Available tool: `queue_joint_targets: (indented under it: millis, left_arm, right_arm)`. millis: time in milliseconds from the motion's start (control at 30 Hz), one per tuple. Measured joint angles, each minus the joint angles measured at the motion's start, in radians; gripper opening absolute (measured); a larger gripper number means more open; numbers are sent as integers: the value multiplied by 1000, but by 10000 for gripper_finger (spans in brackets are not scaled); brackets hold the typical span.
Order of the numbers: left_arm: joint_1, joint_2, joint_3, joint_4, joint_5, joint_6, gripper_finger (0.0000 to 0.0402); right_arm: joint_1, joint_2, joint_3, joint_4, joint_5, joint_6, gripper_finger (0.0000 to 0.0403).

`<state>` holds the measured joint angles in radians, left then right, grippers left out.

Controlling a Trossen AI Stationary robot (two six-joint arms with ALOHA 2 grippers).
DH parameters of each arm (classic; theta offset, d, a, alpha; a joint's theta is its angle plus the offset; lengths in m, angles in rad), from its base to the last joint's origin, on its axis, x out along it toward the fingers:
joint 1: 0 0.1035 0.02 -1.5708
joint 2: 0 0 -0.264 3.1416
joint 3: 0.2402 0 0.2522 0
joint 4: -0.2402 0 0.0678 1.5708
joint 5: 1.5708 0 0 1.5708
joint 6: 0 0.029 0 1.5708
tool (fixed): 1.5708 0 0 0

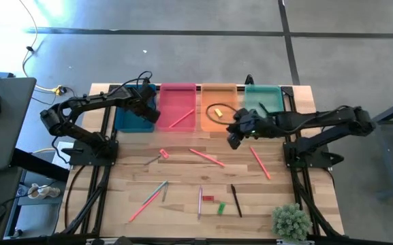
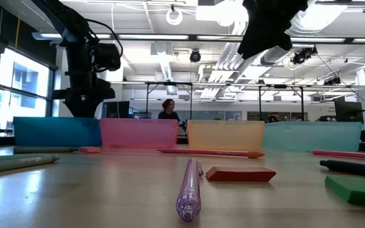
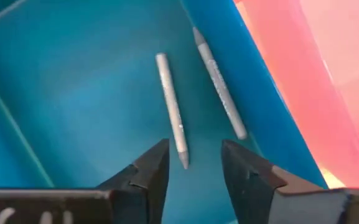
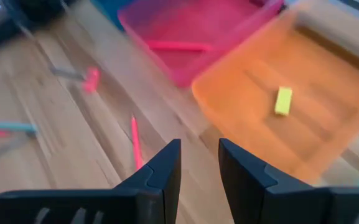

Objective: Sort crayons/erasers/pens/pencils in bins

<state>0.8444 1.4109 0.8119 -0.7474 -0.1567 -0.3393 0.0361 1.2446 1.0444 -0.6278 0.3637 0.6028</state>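
Left arm reaches in from the left edge of the high view, elbow bent, and the left gripper hangs over the right side of the teal-blue bin at upper centre-left. Its wrist camera looks straight down into that bin: fingers are apart with nothing between them, and two silver-grey crayons lie loose on the bin floor just beyond the tips, long axes nearly parallel, both slanting from upper left to lower right of that frame, the second crayon close along the bin's wall beside the pink-red bin. Right arm reaches in from the right, elbow sharply bent, and the right gripper sits just below the orange bin, fingers parted and holding nothing. Inside the orange bin rests a yellow eraser. A pink pencil lies diagonally in the pink-red bin. On the wood, another pencil runs upper left to lower right at centre, and a black pen lies nearly vertical at lower centre beside a green eraser.
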Motion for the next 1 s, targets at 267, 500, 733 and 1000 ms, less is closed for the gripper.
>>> queue_joint_targets:
  millis: [267,500,733,1000]
  left_arm:
    - [8,-8,125,-73,81,118,147]
    - [8,-40,251,-124,93,210,143]
    - [22,-82,336,-201,66,257,143]
    - [52,-135,358,-218,65,273,143]
  right_arm:
    - [48,173,125,-210,-73,27,99]
    - [69,272,153,-230,-164,21,99]
    - [96,350,153,-222,-210,-17,122]
    - [150,442,153,-174,-215,-198,167]
